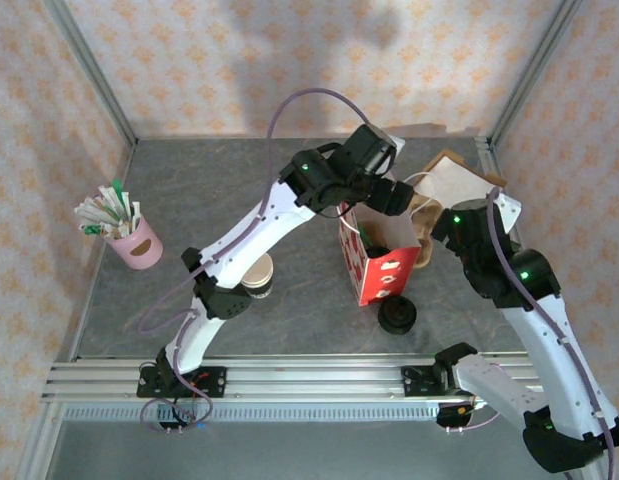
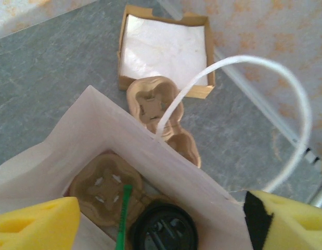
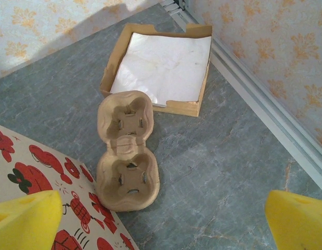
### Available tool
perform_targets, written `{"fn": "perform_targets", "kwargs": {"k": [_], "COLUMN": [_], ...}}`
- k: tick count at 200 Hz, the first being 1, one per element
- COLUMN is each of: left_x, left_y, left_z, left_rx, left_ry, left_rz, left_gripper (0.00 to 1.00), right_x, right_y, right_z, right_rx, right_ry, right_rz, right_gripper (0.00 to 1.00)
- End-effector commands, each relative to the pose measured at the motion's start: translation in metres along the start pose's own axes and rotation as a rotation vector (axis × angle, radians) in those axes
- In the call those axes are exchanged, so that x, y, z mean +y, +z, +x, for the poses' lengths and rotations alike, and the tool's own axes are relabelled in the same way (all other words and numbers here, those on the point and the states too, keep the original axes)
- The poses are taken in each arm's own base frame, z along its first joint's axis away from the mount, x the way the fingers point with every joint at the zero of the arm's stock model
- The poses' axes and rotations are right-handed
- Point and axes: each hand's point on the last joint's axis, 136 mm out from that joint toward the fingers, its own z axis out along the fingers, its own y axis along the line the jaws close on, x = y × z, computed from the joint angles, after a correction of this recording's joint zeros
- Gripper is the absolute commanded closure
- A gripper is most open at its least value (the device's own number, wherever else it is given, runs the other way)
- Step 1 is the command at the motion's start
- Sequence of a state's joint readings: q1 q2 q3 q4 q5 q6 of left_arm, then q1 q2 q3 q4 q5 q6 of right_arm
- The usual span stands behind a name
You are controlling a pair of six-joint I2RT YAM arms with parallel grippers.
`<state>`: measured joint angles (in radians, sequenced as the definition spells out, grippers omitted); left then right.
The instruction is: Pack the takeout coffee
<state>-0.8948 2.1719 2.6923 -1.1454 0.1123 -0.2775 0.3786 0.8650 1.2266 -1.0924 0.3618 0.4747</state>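
The takeout coffee (image 2: 164, 230) stands inside the white paper bag (image 2: 114, 125), and its round black lid shows from above. It sits in one cup of a brown pulp carrier (image 2: 102, 188), with a green stirrer (image 2: 123, 219) beside it. My left gripper (image 2: 161, 225) hangs over the bag's mouth, open, its yellow fingers (image 2: 36, 224) wide on either side of the lid and apart from it. In the top view the left gripper (image 1: 389, 198) is above the red-printed bag (image 1: 381, 270). My right gripper (image 3: 161, 221) is open and empty above bare table, right of the bag.
A second pulp carrier (image 3: 127, 151) lies beside the bag, with a cardboard tray of napkins (image 3: 161, 65) behind it. A lidless cup (image 1: 257, 275) stands by the left arm. A stack of black lids (image 1: 397, 316) sits in front of the bag, and a pink cup of stirrers (image 1: 135, 243) at far left.
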Motion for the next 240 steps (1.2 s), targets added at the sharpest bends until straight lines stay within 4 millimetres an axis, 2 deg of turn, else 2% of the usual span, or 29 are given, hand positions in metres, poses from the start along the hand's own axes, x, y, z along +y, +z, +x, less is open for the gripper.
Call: {"fn": "perform_targets", "kwargs": {"k": [1,36,46,48,53,74,94,111,123,148,173,195,213,240], "left_x": [-0.007,0.017,0.03,0.032,0.038,0.065,0.089,0.112,0.13,0.159,0.169,0.174,0.176,0.175], "left_y": [-0.061,-0.088,-0.084,-0.093,-0.099,-0.099,-0.094,-0.087,-0.079,-0.057,-0.031,-0.015,-0.006,0.007], "left_z": [-0.036,-0.044,-0.041,-0.043,-0.046,-0.039,-0.028,-0.016,-0.004,0.027,0.059,0.081,0.092,0.101], "left_rx": [-0.143,-0.193,-0.185,-0.202,-0.219,-0.216,-0.2,-0.19,-0.176,-0.149,-0.089,-0.051,-0.032,-0.022], "left_ry": [-0.023,-0.053,-0.084,-0.091,-0.106,-0.167,-0.214,-0.269,-0.33,-0.438,-0.473,-0.485,-0.488,-0.517], "left_rz": [0.075,0.027,0.017,0.021,0.021,-0.007,-0.035,-0.061,-0.067,-0.087,-0.099,-0.107,-0.106,-0.086], "left_gripper": [0.1,0.0,0.0,0.0,0.0,0.0,0.0,0.0,0.0,0.0,0.0,0.0,0.0,0.0], "right_x": [0.001,-0.005,-0.008,-0.01,-0.011,-0.014,-0.013,-0.013,-0.013,-0.008,-0.006,-0.012,-0.01,-0.002], "right_y": [-0.007,-0.012,-0.011,-0.011,-0.011,-0.001,0.019,0.046,0.067,0.128,0.182,0.225,0.258,0.294], "right_z": [-0.01,-0.031,-0.038,-0.04,-0.044,-0.059,-0.07,-0.076,-0.078,-0.07,-0.059,-0.051,-0.042,-0.035], "right_rx": [-0.018,-0.01,-0.007,-0.007,-0.005,0.011,0.036,0.071,0.104,0.222,0.307,0.383,0.441,0.499], "right_ry": [-0.001,0.04,0.08,0.089,0.108,0.188,0.258,0.311,0.332,0.301,0.251,0.187,0.158,0.137], "right_rz": [-0.01,0.011,0.009,0.01,0.007,-0.011,-0.028,-0.032,-0.03,0.012,0.054,0.132,0.151,0.138], "right_gripper": [0.01,0.01,0.01,0.01,0.01,0.01,0.01,0.0,0.03,0.11,0.17,0.23,0.24,0.25]}}
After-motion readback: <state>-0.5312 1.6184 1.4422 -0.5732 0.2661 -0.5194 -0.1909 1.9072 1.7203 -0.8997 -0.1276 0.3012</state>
